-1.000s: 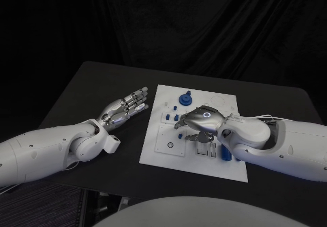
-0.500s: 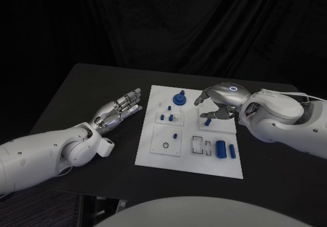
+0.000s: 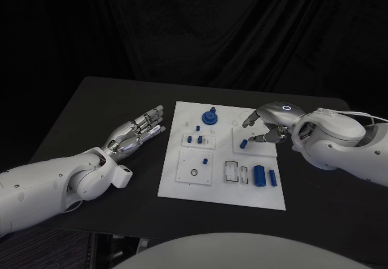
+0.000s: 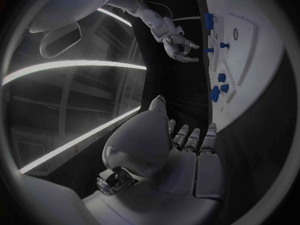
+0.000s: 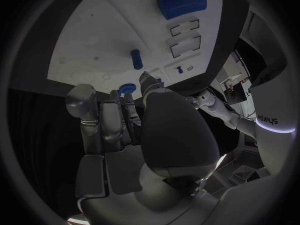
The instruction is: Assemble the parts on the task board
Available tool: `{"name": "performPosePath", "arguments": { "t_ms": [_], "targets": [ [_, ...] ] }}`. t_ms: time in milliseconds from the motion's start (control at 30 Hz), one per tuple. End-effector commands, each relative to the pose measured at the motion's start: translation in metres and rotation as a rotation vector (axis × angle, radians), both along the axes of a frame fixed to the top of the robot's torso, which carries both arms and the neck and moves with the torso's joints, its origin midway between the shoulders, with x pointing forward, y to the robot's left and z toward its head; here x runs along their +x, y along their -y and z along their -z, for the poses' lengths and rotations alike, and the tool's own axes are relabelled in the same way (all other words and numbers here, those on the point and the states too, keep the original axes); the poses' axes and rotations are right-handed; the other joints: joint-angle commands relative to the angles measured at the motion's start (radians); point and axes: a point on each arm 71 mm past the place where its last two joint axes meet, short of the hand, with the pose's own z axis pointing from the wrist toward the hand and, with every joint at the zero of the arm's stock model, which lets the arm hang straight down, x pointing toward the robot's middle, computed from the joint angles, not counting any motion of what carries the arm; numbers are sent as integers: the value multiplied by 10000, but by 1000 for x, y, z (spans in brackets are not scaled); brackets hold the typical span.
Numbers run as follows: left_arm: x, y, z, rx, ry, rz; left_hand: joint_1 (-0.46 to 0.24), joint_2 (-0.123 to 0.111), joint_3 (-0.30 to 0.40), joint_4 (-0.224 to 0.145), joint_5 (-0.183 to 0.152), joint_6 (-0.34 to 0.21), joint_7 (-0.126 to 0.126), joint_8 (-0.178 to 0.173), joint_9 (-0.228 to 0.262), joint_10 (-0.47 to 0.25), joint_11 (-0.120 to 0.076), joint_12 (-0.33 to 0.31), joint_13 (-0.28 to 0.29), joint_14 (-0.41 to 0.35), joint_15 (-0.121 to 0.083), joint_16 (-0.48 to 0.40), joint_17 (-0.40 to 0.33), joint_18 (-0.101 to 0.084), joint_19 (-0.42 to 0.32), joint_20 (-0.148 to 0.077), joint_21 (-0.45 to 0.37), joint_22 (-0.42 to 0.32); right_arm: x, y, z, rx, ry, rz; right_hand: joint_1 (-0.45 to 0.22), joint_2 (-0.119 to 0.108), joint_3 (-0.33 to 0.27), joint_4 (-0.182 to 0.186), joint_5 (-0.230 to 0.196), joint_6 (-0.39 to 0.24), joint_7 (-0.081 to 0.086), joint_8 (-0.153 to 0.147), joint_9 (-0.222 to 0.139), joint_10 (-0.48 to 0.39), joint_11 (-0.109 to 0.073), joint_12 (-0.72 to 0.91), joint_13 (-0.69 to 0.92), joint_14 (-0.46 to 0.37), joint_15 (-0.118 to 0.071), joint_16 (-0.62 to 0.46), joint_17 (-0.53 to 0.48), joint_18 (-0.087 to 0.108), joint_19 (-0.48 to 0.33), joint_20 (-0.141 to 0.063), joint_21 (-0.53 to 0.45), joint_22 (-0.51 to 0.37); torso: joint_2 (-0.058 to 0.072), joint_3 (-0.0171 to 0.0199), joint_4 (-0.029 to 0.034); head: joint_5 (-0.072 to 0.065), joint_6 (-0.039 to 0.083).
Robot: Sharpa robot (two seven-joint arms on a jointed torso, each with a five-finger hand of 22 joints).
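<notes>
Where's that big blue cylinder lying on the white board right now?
In the head view the big blue cylinder lies on the task board toward its near right corner, between two empty rectangular slots and a thinner blue peg, nearer the robot than the right hand.

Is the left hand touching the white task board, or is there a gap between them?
Apart. In the head view, the left hand lies open beside the task board, with a strip of black table plainly visible between its fingertips and the board's edge.

The right hand (image 3: 271,124) hides the task board's (image 3: 202,190) far corner beneath its palm; small blue parts (image 3: 194,139) can be made out as pegs.
</notes>
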Motion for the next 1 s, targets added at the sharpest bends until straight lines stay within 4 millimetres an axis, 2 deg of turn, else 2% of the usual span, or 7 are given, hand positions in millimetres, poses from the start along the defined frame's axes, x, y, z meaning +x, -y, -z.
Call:
{"name": "performPosePath", "arguments": {
  "t_ms": [33, 267, 467, 600, 767, 833, 1000],
  "targets": [
    [-1, 1, -3, -337, 312, -11, 45, -3, -9, -33, 18, 28, 32, 60, 9, -42, 51, 22, 4, -4, 38, -37, -11, 98, -61, 22, -41, -1, 1, 1, 6, -128, -291, 241, -47, 112, 3, -8, -41, 83, 6, 50, -39, 179, -22, -22, -28, 70, -48, -38, -10, -175, 62, -22, 6, 1119, 42, 15, -13, -12, 2],
    [0, 2, -3, -354, 303, 24, 50, -6, -10, -40, 37, 21, 32, 58, 8, -43, 52, 21, 3, -4, 38, -37, -11, 99, -60, 21, -41, 2, 2, -3, 15, -245, -528, 107, 50, 222, 62, -53, 79, 111, 126, 14, -147, 637, -128, 15, -61, 88, -135, -67, -29, -175, 72, -94, 38, 1122, 24, 10, 36, -82, 2],
    [0, 2, -3, -359, 297, 38, 62, -8, -6, -54, 66, 18, 32, 57, 7, -44, 55, 21, 3, -4, 39, -37, -11, 99, -60, 22, -40, 2, 4, -8, 24, -219, -723, -5, 244, 276, 125, -104, 344, 150, 241, -3, -234, 928, -186, -38, -104, 95, -186, -102, -53, -175, 69, -145, 21, 1117, 25, 13, 29, -86, 2],
    [0, 2, -2, -362, 281, 51, 67, -7, -4, -59, 76, 18, 32, 56, 7, -44, 56, 21, 3, -4, 39, -37, -11, 99, -59, 22, -39, 5, 5, -11, 31, -187, -847, -115, 353, 304, 165, -128, 553, 209, 309, 6, -278, 1147, -228, -59, -117, 103, -221, -115, -56, -175, 72, -178, 22, 1117, 20, 14, -9, -22, 2],
    [0, 1, -2, -359, 266, 52, 74, -5, -1, -67, 90, 14, 32, 55, 7, -46, 58, 20, 3, -4, 41, -37, -11, 100, -58, 23, -38, 7, 4, -15, 37, -163, -961, -249, 521, 329, 262, -149, 853, 446, 344, 101, -287, 1493, -293, -102, -129, 113, -276, -137, -63, -177, 77, -230, 34, 1120, 7, 12, -14, 15, 2],
    [0, 1, -2, -356, 260, 50, 80, -5, 1, -74, 100, 18, 32, 56, 7, -45, 59, 22, 3, -4, 42, -37, -11, 100, -58, 23, -38, 7, 4, -15, 38, -162, -986, -270, 630, 324, 360, -148, 1094, 751, 386, 242, -228, 1801, -358, -97, -119, 111, -330, -159, -76, -175, 74, -273, 29, 1119, 10, 19, -16, 21, 2],
    [0, 1, -2, -353, 240, 61, 89, -4, 5, -85, 113, 15, 33, 55, 7, -45, 59, 23, 4, -4, 48, -37, -11, 101, -56, 25, -36, 11, 3, -15, 39, -128, -977, -275, 647, 330, 511, -70, 1084, 1054, 393, 361, -146, 2353, -495, -118, -101, 151, -441, -132, -20, -189, 107, -362, 129, 1142, 15, 26, 12, -25, 2]
  ]
}}
